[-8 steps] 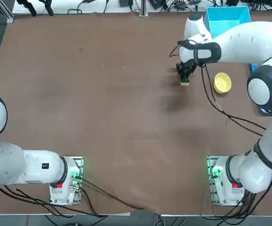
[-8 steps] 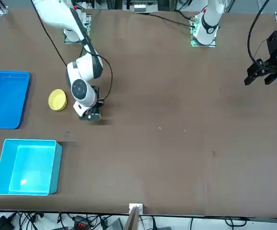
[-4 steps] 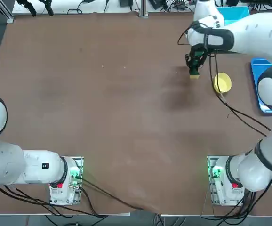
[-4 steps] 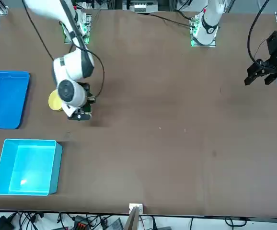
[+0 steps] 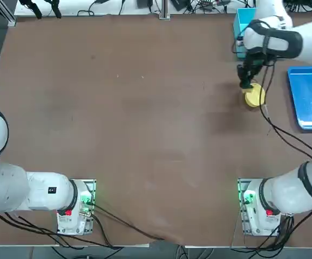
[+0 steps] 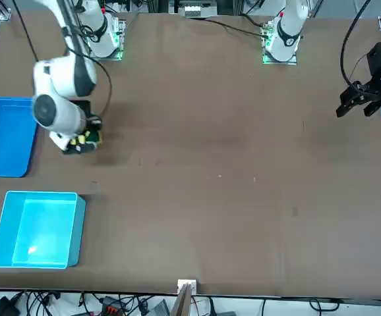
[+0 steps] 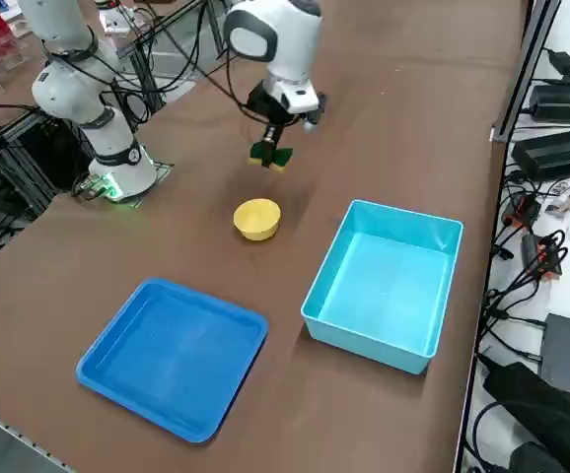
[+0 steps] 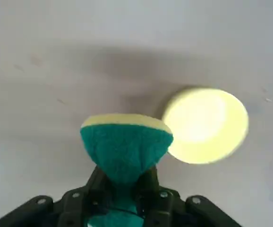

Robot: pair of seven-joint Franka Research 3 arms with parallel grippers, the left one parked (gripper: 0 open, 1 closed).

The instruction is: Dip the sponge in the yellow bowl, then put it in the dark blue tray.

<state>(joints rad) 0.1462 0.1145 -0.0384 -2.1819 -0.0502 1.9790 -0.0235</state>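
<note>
Carrying the small rectangular sponge (image 7: pixel 269 155), dark green scouring top over yellow body, the right gripper (image 7: pixel 271 150) hangs in the air w/ fingers clenched on it; the wrist view shows the sponge (image 8: pixel 125 146) pinched at the middle so it flares out past the fingertips. Pickup is done, judging by the sponge being clear of the brown table (image 5: pixel 123 118).

Dip not yet done: in the side view the small round plain yellow bowl (image 7: pixel 257 219) sits on the table below the sponge, apart from it, no contact. In the top view the gripper (image 5: pixel 246 82) is at approx 11 o'clock of the bowl (image 5: pixel 255 95), overlapping its rim but not centred.

Left to do, as I judge: centre over the bowl, lower the sponge in, lift out, then carry to the shallow dark blue rectangular tray (image 5: pixel 309 97), which lies at 3 o'clock of the bowl in the top view, well apart, w/ nothing in it. The deeper light cyan square bin (image 7: pixel 384 284) isn't the target. Roughly a third of the way through.
</note>
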